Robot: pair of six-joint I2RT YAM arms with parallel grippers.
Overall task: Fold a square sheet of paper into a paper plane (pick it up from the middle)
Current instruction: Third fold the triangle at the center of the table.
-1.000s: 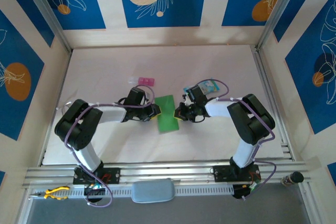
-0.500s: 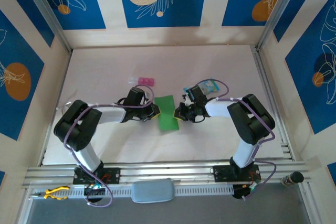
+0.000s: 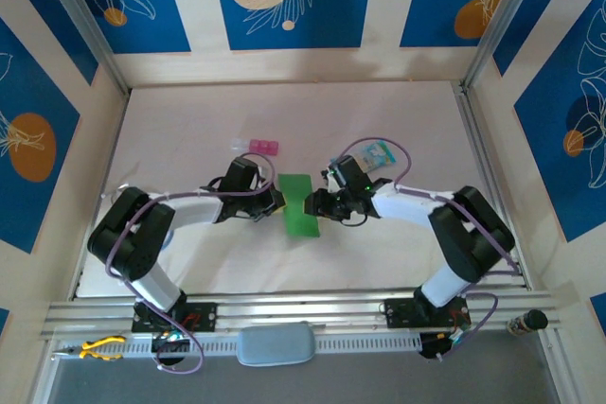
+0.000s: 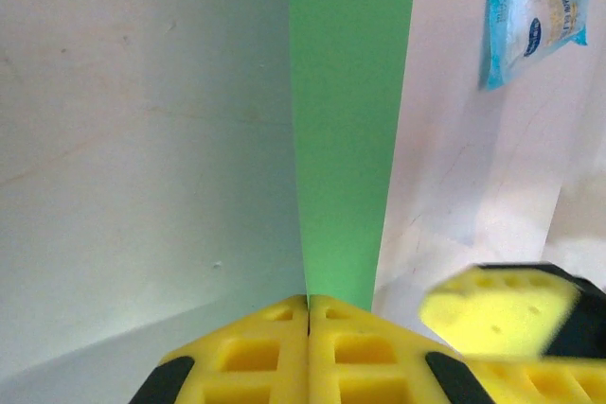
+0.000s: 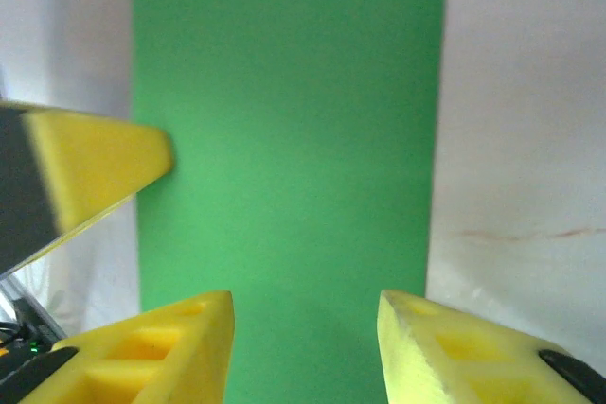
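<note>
The square sheet of paper is bright green and lies folded into a narrow rectangle on the white table, between both arms. My left gripper is at its left edge. In the left wrist view the gripper is shut, its yellow jaws pressed together, and the green sheet runs out from their seam. My right gripper is at the sheet's right edge. In the right wrist view the gripper is open, its fingers spread over the green sheet with nothing pinched.
A small pink block lies behind the left gripper. A pale blue printed packet lies behind the right gripper, also in the left wrist view. The table is walled on three sides, with rails along its near edge.
The left jaws have closed fully at the sheet's left edge. The right jaws have opened off the sheet, and the right arm's elbow has swung out to the right.
</note>
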